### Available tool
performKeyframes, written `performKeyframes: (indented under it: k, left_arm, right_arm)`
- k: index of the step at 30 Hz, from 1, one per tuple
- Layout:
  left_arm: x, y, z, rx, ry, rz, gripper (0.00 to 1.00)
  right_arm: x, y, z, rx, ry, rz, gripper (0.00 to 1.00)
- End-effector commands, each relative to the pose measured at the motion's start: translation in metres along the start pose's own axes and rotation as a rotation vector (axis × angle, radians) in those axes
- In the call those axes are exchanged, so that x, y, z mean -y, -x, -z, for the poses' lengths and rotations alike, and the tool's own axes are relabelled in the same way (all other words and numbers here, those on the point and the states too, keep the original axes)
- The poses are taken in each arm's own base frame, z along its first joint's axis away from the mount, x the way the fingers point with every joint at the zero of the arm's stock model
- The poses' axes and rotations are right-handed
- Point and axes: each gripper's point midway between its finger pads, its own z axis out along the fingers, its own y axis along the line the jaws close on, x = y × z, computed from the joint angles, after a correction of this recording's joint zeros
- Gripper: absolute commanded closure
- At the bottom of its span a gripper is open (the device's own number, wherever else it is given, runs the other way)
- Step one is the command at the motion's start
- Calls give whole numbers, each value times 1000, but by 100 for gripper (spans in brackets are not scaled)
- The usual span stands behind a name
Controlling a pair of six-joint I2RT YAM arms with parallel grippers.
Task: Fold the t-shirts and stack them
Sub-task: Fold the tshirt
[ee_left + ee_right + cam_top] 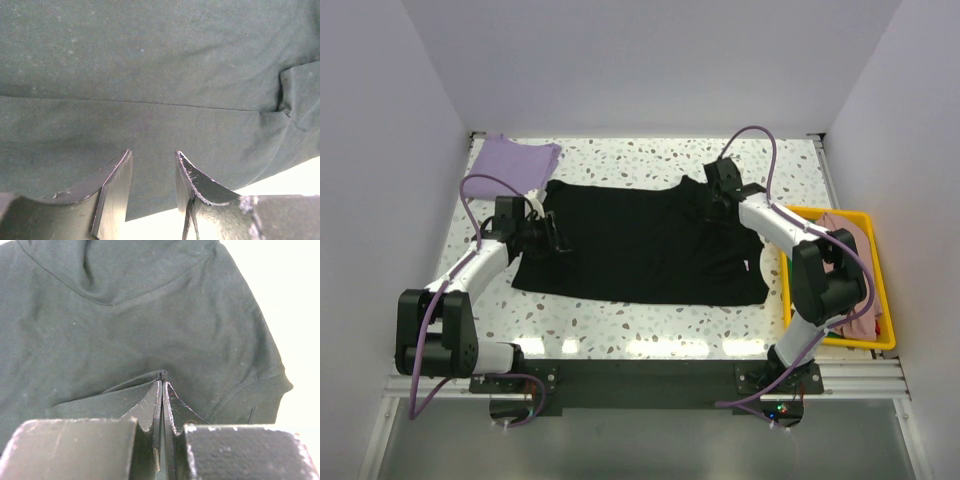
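A black t-shirt (pixel 640 245) lies spread across the middle of the table, its right part folded over itself. A folded lavender t-shirt (pixel 510 160) lies at the far left corner. My left gripper (pixel 558 240) is at the black shirt's left edge. In the left wrist view (pixel 152 155) it is open, with the cloth (pixel 150 75) just beyond the fingertips and nothing between the jaws. My right gripper (pixel 705 205) is at the shirt's far right part, near the collar. In the right wrist view (pixel 163 382) it is shut on a pinched fold of the black cloth (pixel 150 315).
A yellow plastic bin (pixel 878 215) stands at the right table edge beside the right arm. It holds a dusty pink t-shirt (pixel 840 225). White walls close in the table on the left, back and right.
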Motion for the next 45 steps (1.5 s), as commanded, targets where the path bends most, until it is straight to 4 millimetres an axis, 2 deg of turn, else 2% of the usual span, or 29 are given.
performKeyframes:
  k: [1, 14, 23, 27, 29, 31, 32, 33, 34, 36, 37, 39, 42, 45]
  left_arm:
    - [4, 3, -1, 14, -17, -32, 56]
    - [3, 3, -1, 13, -15, -30, 56]
    - [2, 2, -1, 9, -12, -28, 55]
    - [2, 3, -1, 13, -7, -28, 55]
    - [1, 3, -1, 15, -5, -27, 55]
    - [0, 2, -1, 14, 1, -26, 54]
    - [1, 3, -1, 15, 0, -27, 54]
    - [0, 2, -1, 14, 1, -26, 54]
    - [1, 3, -1, 15, 0, -25, 54]
    - [0, 2, -1, 12, 0, -24, 54]
    - [1, 2, -1, 13, -1, -26, 54]
    - [1, 3, -1, 15, -1, -27, 54]
    - [1, 2, -1, 12, -4, -25, 54]
    - [1, 3, -1, 12, -5, -25, 54]
  right_arm:
    - [-7, 33, 13, 93, 39, -12, 99]
    - [-46, 38, 25, 139, 166, 57, 96]
    - [-39, 22, 12, 105, 135, 87, 93]
    - [-24, 19, 2, 93, 33, 97, 92]
    - [-16, 18, -5, 83, -9, 96, 88]
    - [-5, 9, -13, 41, -75, 92, 73]
    - [-6, 10, -16, 43, -84, 85, 69]
    - [-1, 4, -18, 14, -109, 93, 62]
    - [-1, 2, -19, 6, -108, 93, 59]
    - [-6, 8, -14, 37, -79, 65, 53]
    - [-9, 4, -13, 35, -56, 59, 51]
    - [-15, 11, -4, 57, -28, 45, 51]
    - [-42, 8, 4, 63, 33, 76, 51]
    - [-86, -6, 10, 51, 96, 142, 52]
